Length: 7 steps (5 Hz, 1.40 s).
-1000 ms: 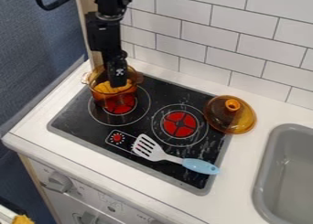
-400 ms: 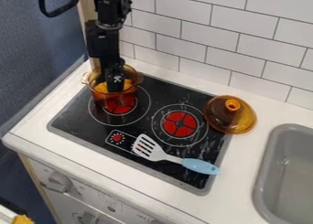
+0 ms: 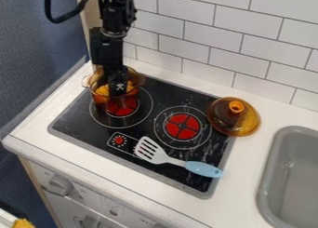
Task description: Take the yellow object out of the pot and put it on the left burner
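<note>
My black gripper (image 3: 117, 88) points down into the amber see-through pot (image 3: 115, 101), its lower end below the rim. Inside the pot lies the yellow object (image 3: 104, 89), partly hidden behind the gripper; whether the two touch I cannot tell. The pot stands at the back left of the black stove, over the left burner (image 3: 125, 122), whose red centre shows at the pot's base.
The right burner (image 3: 182, 126) lies beside a spatula (image 3: 180, 162) with a light blue handle. An amber lid (image 3: 233, 117) rests at the stove's right edge. Farther right is a grey sink (image 3: 292, 176); a tiled wall (image 3: 205, 41) stands behind.
The gripper has moved slightly down and a little left within the pot, and the arm above it has shifted. The pot, lid and spatula have stayed put.
</note>
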{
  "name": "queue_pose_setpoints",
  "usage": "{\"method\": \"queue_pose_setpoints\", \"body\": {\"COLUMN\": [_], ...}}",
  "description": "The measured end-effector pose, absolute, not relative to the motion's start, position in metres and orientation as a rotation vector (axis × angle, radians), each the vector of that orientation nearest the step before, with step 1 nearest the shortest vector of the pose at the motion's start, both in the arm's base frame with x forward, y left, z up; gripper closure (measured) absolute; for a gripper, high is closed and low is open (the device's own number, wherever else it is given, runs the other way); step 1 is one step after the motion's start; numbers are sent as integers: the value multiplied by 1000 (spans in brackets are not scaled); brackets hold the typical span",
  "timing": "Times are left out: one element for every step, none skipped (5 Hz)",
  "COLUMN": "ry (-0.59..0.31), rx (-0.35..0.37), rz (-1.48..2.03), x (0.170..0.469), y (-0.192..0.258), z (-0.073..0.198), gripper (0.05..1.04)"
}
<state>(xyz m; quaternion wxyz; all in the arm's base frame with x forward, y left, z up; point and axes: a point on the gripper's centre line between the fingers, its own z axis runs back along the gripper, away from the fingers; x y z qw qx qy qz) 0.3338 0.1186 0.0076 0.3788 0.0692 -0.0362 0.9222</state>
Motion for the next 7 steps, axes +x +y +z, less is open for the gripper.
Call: {"method": "queue_pose_setpoints", "body": {"ry": [-77, -68, -67, -61, -66, -133, -196], "rx": [208, 216, 216, 213, 201, 166, 101], "rz": [2348, 2350, 2344, 2320, 2270, 2198, 2137], "x": [331, 330, 331, 331, 335, 341, 349], "y": [118, 117, 117, 116, 116, 114, 108], "z": [-1, -2, -2, -2, 1, 24, 49], "gripper": [417, 645, 686, 689, 689, 689, 689]}}
